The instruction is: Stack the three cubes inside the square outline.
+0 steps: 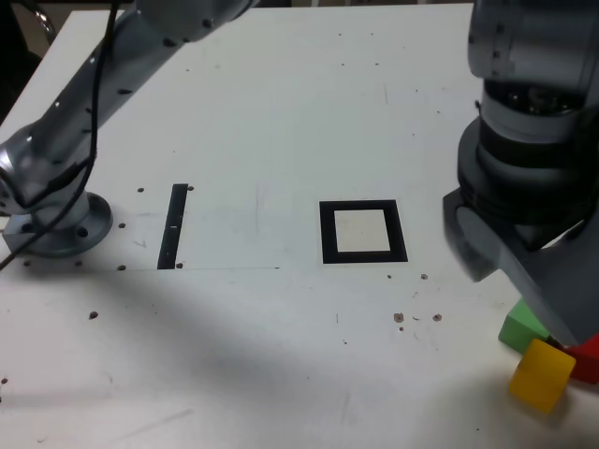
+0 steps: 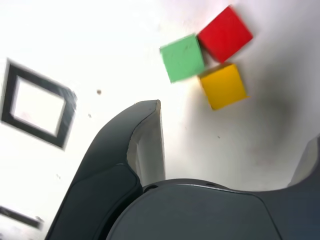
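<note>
The three cubes sit close together, touching, on the white table at the exterior view's lower right: green (image 1: 521,329), yellow (image 1: 541,376) and red (image 1: 586,360), the red one partly hidden by the arm. The wrist view shows all of green (image 2: 182,57), red (image 2: 225,34) and yellow (image 2: 222,86). My gripper (image 1: 562,323) hangs above them, open, with nothing between its fingers (image 2: 237,122). The cubes lie just beyond the fingertips. The square outline (image 1: 363,232), black with a white centre, lies to the exterior view's left of the cubes and holds nothing (image 2: 38,106).
A thin black strip (image 1: 173,225) is marked on the table further to the exterior view's left, near the arm's base (image 1: 58,224). The arm's links cross above the table's far side. Small dark specks dot the surface. The table's near edge is close to the cubes.
</note>
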{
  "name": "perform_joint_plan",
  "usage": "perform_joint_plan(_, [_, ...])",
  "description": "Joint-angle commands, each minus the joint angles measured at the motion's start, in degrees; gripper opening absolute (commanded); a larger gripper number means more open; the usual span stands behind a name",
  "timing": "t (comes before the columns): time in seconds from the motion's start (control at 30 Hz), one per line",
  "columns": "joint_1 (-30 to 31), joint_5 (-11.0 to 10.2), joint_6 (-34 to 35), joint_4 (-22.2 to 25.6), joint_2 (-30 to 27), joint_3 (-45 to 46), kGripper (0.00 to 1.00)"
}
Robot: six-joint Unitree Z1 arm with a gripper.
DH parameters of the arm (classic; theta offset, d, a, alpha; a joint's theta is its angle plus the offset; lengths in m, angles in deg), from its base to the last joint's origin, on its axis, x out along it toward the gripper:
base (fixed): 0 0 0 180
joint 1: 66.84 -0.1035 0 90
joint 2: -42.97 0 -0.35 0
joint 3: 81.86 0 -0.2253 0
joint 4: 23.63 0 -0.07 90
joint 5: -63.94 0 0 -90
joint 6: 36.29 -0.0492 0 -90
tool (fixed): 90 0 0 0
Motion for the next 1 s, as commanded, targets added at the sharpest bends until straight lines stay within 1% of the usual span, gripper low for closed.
perform_joint_plan(0.0, [0.13,-0.95,-4.22,0.72,1.37,-2.30,1.00])
perform_joint_plan(0.2, [0.70,-2.48,-12.51,0.47,4.85,-8.01,1.00])
perform_joint_plan(0.27, [1.17,-3.92,-14.39,0.29,5.48,-8.90,1.00])
perform_joint_plan(0.43, [2.31,-8.94,-19.12,-0.40,6.25,-9.54,1.00])
perform_joint_plan(0.53, [2.46,-10.91,-21.92,-0.94,7.29,-9.73,1.00])
perform_joint_plan(0.8, [2.47,-12.85,-25.36,-3.46,11.78,-12.26,0.99])
perform_joint_plan(0.97, [2.46,-15.34,-27.12,-4.23,14.06,-14.54,0.98])
